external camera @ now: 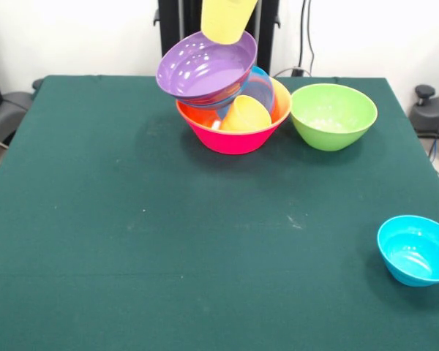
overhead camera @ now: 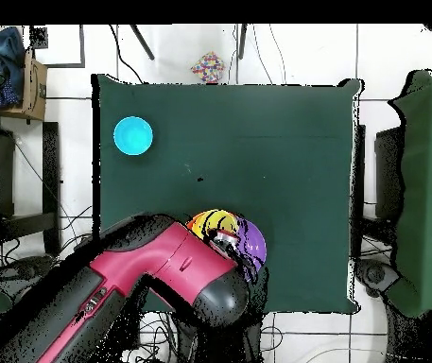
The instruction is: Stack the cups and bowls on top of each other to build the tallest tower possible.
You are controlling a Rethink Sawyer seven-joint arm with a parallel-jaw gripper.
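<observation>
Pale yellow plastic shows at the top edge of the front view: a cup (external camera: 227, 19) hangs there, mouth up, just above the purple bowl (external camera: 206, 69). The tool itself, at the end of the red and black arm (overhead camera: 163, 284) in the overhead view, is clamped on the cup.

Directly below the cup stands the tower (external camera: 227, 95). The pink bowl (external camera: 234, 137) is lowest on the green surface (external camera: 132, 219), with an orange bowl nested inside. A yellow-orange cup (external camera: 244, 115) lies tilted in it, and a blue bowl (external camera: 260, 89) leans behind. The purple bowl rests tilted on these, probably because the cup below gives uneven support.

A green bowl (external camera: 333, 115) waits just beside the tower, and a small blue bowl (external camera: 417, 250) sits well apart, both not yet stacked.
</observation>
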